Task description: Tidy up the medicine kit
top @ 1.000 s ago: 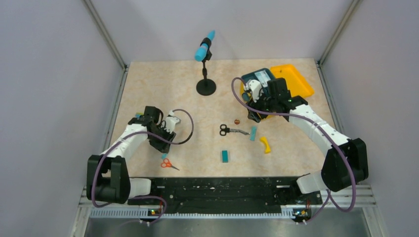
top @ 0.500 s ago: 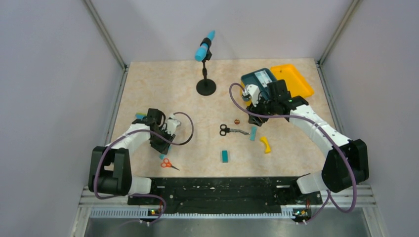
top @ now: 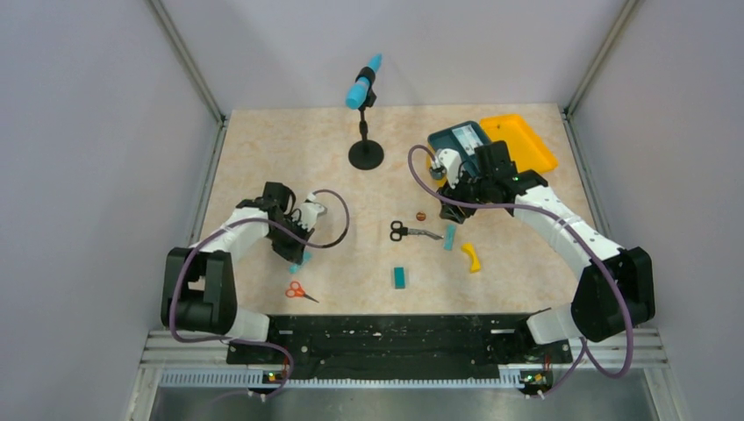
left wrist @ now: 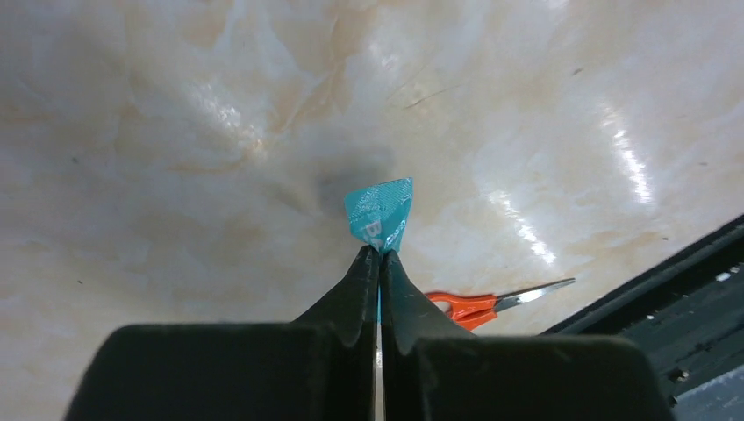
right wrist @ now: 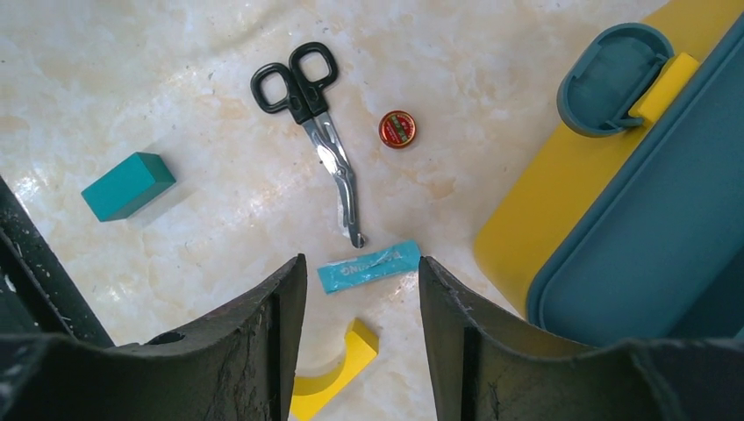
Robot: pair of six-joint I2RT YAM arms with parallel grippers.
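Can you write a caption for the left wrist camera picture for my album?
Left claw pinching a small teal packet, with orange scissors lying on the table behind it.

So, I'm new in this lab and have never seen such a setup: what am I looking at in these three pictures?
Two white robot arms are bolted to the near edge of a table, each with a two-finger gripper. The wide picture looks down from above. The other two come from wrist cameras, so the dark shapes at their bottom are fingers. The left gripper is shut on a small teal packet, with orange scissors beyond. The right gripper is open and empty, above black scissors, a red round tin, a teal block, a teal sachet and a yellow curved piece. The open yellow medicine kit lies beside them. A blue-topped stand is at the back.
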